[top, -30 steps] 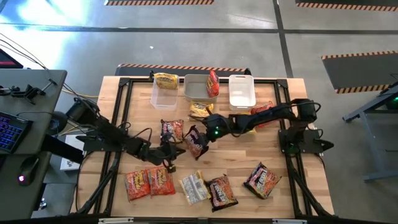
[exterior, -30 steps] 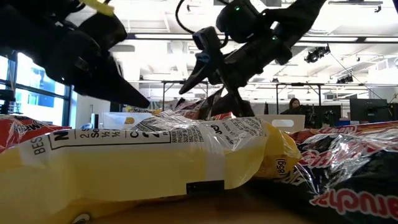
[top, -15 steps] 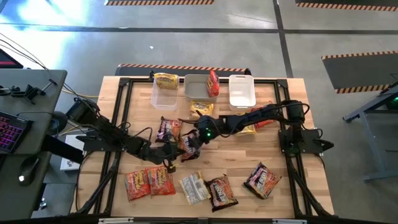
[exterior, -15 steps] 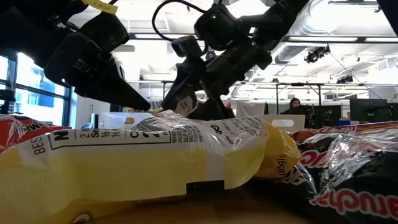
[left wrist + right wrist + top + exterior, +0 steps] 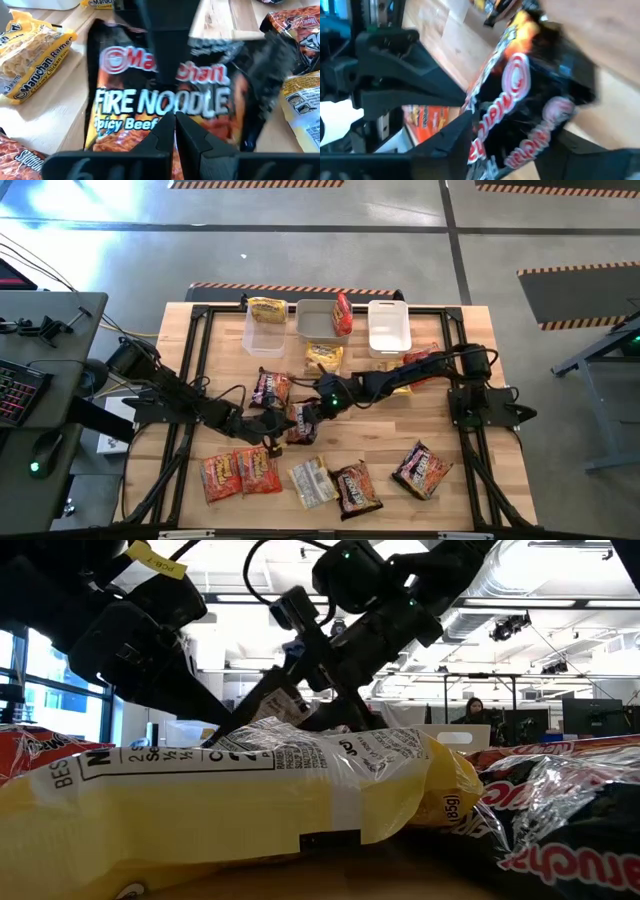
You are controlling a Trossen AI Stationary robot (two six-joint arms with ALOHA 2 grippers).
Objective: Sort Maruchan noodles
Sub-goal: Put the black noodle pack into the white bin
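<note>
My right gripper [image 5: 306,417] reaches across the table's middle and holds a dark Maruchan Fire Noodle packet [image 5: 298,423], which fills the left wrist view [image 5: 150,100]. My left gripper [image 5: 279,430] stands just on the packet's left with its fingers shut [image 5: 175,120], their tips at the packet's edge. Other packets lie flat on the table: two red-orange ones [image 5: 240,474], a pale yellow one [image 5: 311,481], and dark ones [image 5: 355,488] [image 5: 422,469] [image 5: 272,388]. A further yellow packet [image 5: 323,357] lies beside the tubs. My right gripper holds the dark packet [image 5: 520,100] between its two fingers [image 5: 455,145], coming slanted down from the table's right. One finger [image 5: 170,45] lies across the printed face. The packet is lifted off the table and tilted. My left gripper: I cannot tell whether its shut fingertips touch the packet's edge [image 5: 165,135].
Three tubs stand along the far edge: clear [image 5: 264,332], grey [image 5: 318,320] with a red packet [image 5: 343,313] leaning in it, and white [image 5: 388,327]. A yellow packet [image 5: 266,308] lies by the clear tub's far rim. Red and yellow packets [image 5: 420,357] lie under my right arm.
My right gripper has carried the dark packet toward the table's left and near edge, up to my left gripper. The packet has stayed clear of the table and has turned its printed face toward my left wrist camera.
</note>
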